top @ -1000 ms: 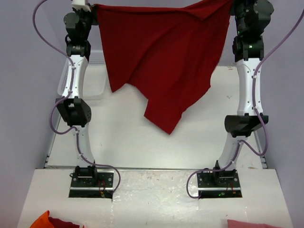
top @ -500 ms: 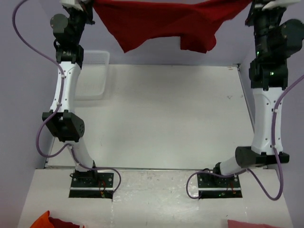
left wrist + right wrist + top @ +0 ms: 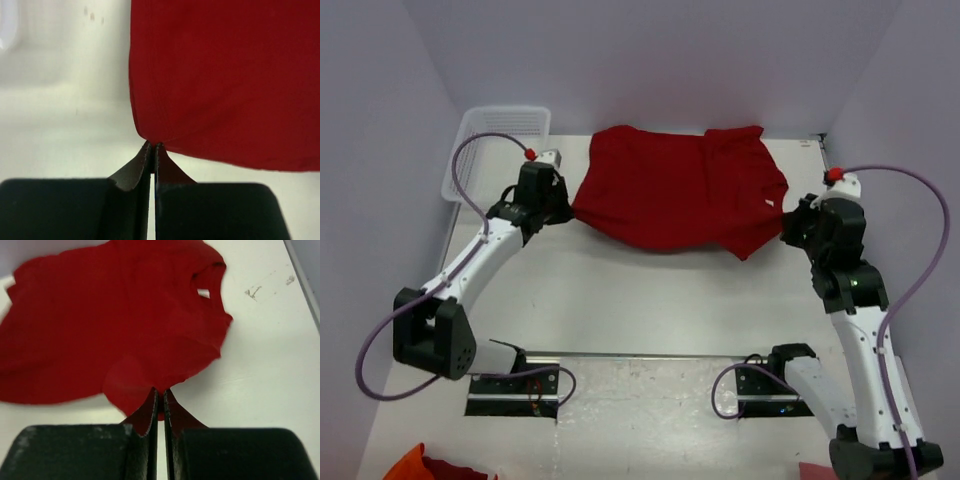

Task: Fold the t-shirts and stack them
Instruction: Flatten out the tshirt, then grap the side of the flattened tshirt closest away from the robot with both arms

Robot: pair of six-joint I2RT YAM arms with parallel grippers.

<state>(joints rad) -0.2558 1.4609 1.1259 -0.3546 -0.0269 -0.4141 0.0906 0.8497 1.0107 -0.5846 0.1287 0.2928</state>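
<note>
A dark red t-shirt (image 3: 670, 195) is held spread above the white table (image 3: 650, 290) at the back middle, with its small white neck label (image 3: 769, 203) towards the right. My left gripper (image 3: 568, 210) is shut on the shirt's left corner, low over the table. In the left wrist view the gripper (image 3: 152, 145) pinches the cloth (image 3: 225, 75). My right gripper (image 3: 783, 222) is shut on the shirt's right edge. In the right wrist view the gripper (image 3: 160, 390) holds a fold of the shirt (image 3: 110, 325), and the neck label (image 3: 202, 293) shows beyond it.
A white plastic mesh basket (image 3: 500, 140) stands at the back left corner, just behind my left arm. Orange and red cloth (image 3: 420, 465) and pink cloth (image 3: 820, 470) lie at the bottom edge, in front of the arm bases. The table's right edge (image 3: 825, 150) is close to my right arm.
Both arms have come down from high up and forward to the table. The shirt, which hung stretched between them, is now being lowered towards the table, still held at both ends.
</note>
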